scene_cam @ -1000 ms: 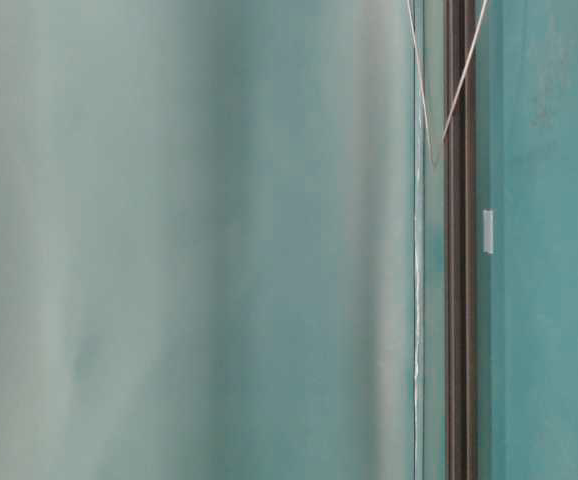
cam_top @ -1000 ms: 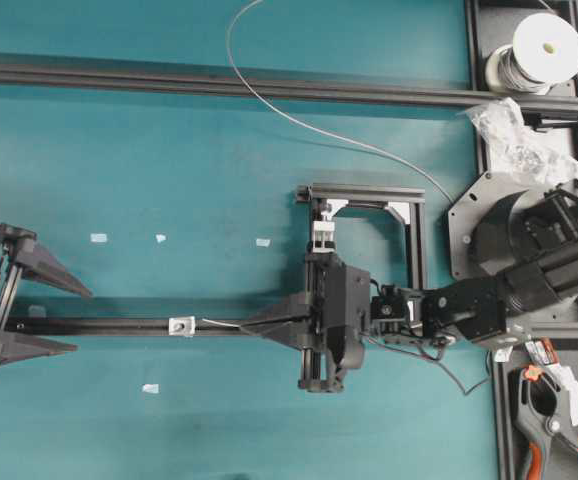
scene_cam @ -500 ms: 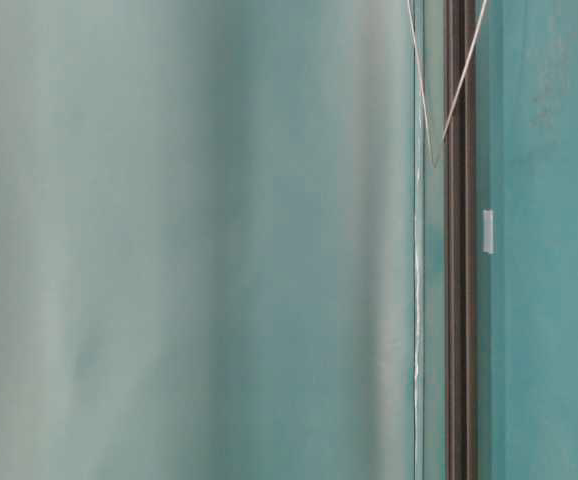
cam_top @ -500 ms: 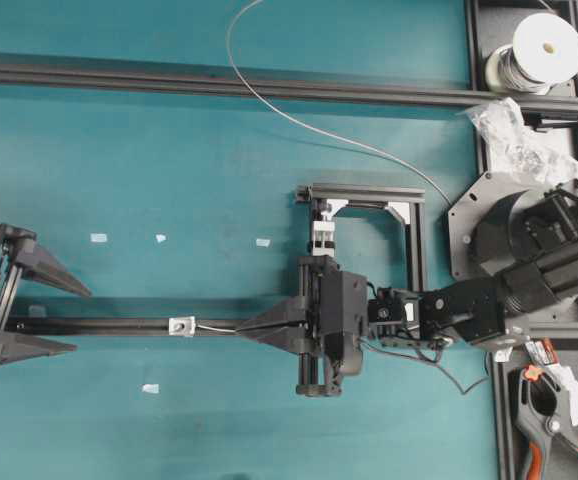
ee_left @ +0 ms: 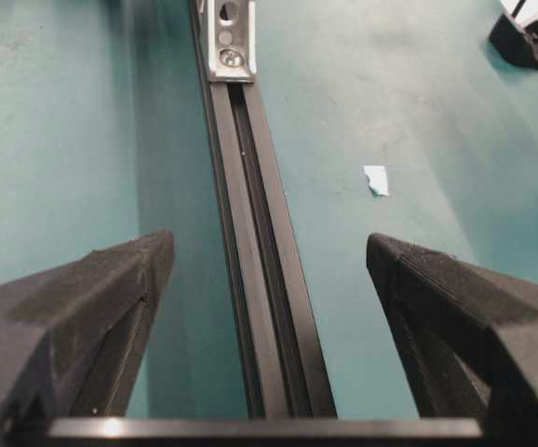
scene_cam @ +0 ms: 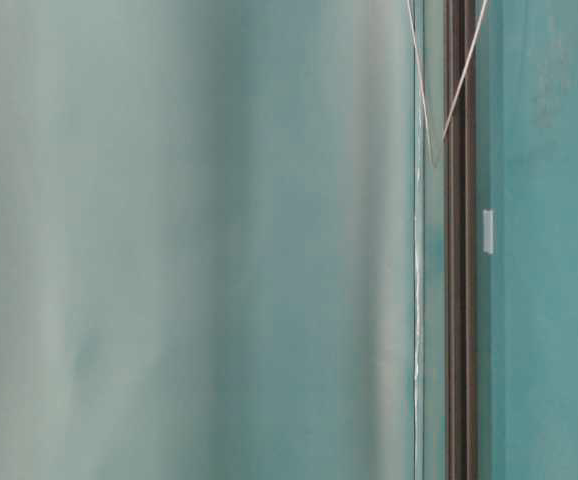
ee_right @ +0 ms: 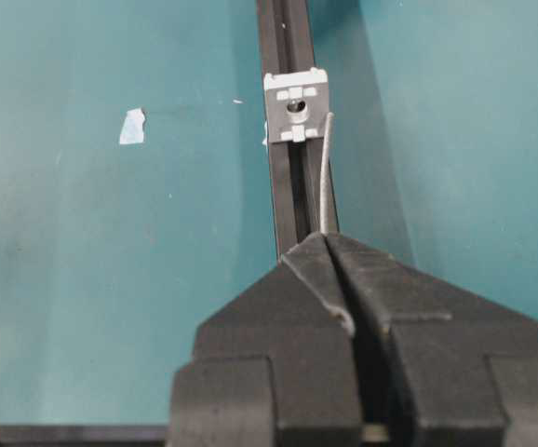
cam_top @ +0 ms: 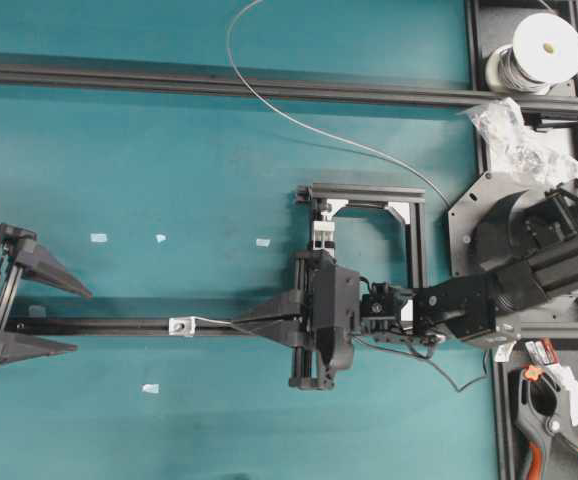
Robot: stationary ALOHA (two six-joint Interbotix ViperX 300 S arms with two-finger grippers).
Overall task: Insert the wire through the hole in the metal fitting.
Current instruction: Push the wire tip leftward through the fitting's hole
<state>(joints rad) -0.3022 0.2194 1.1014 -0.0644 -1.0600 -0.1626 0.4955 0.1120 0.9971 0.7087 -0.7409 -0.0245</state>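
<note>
Right pincer clamped on wire, tip just beside metal fitting, apparently not in hole; left pincer spread wide astride rail

From where I'm driving, the metal fitting is a tiny shiny square with a dark centre hole, sitting flat on the black rail. The wire is thin, silver-grey and slightly bowed, its tip just beside the fitting's right edge, not in the hole.

1. Matte black throughout, both arms.
2. Left pincer: wedge-shaped, tapering fingers with rough printed texture.
3. Right pincer: blocky black fingers.
4. Thin black cables looped beneath right wrist.
</note>
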